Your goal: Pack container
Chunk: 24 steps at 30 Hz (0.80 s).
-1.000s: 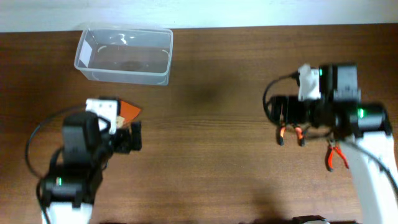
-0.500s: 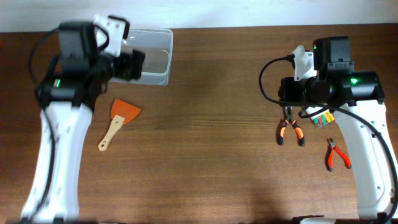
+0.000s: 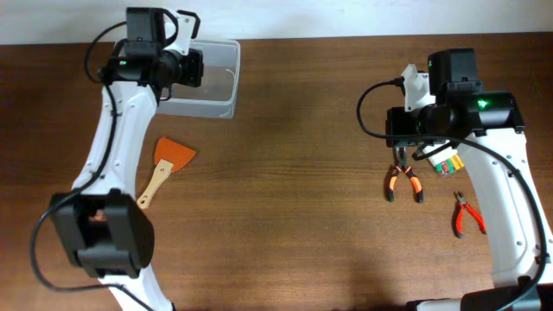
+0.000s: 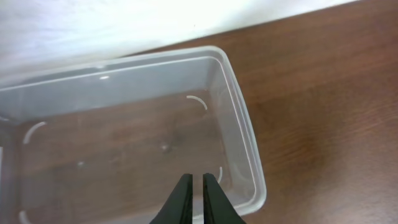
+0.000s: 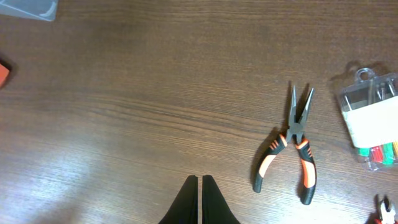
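Container (image 3: 212,102) sits at the upper left of the overhead view, close to the far edge of the bench (image 3: 285,225). It is a clear tub with rounded corners, and the brown wood shows through its floor. You can see nothing lying inside it.

Your left fingers (image 4: 189,188) hang over the tub's inside. In the left wrist view they rise from the bottom centre of the frame, just inside the near wall. They are almost closed, with only a thin slit between them and nothing in it. They do not touch the tub.

Your right fingers (image 5: 194,190) are pressed fully together and hold nothing. They show at the bottom centre of the right wrist view, above bare wood.

To the right of them in that view lie needle-nose pliers (image 5: 292,149) with orange and black handles, jaws pointing to the top of the frame. Further right, at the frame's edge, lies a small clear packet (image 5: 372,121) with coloured bits inside.

In the overhead view a second pair of pliers (image 3: 467,216), red-handled, lies at the lower right, near the first pair. An orange scraper (image 3: 166,166) with a pale wooden handle lies below the tub on the left, apart from it.
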Tool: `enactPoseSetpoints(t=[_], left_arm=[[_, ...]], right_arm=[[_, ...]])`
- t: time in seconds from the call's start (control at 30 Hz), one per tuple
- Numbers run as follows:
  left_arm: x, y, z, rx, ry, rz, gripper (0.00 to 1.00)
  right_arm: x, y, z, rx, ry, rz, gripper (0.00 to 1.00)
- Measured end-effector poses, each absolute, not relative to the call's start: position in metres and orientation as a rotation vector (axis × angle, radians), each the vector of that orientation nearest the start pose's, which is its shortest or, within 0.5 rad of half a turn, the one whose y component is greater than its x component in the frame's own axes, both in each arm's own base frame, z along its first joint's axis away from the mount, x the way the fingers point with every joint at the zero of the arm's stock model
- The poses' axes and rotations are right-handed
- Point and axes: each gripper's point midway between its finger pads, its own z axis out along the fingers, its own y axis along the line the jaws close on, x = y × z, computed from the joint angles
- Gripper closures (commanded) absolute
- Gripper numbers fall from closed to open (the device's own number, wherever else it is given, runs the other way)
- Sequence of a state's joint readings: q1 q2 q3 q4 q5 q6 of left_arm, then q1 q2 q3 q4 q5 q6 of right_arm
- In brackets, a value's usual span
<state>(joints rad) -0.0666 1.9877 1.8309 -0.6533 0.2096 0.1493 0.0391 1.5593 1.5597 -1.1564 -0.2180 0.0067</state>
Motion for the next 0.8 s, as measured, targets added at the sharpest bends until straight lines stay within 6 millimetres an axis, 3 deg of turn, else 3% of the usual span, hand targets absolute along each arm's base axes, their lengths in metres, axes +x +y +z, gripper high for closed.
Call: enactPoseSetpoints(t=[0.17,0.43,0.63,0.8], left_arm=[[0.550,-0.092,0.170,0.395,2.368,-0.229,0.96],[0.549,-0.121,0.114,0.450,2.468,-0.203,0.98],[0.549,-0.117,0.090,0.424,2.519,-0.193,0.98],[0.549,-0.116,0.086,0.408,2.530,-0.189,0.98]], right_arm=[[0.354,0.050,0.214,-0.118,2.730,0.297,0.96],[0.348,0.049,0.212,-0.120,2.759,0.295,0.96],[0.345,0.049,0.211,-0.148,2.767,0.288,0.96],[0.346,0.046,0.210,-0.151,2.767,0.268,0.96]])
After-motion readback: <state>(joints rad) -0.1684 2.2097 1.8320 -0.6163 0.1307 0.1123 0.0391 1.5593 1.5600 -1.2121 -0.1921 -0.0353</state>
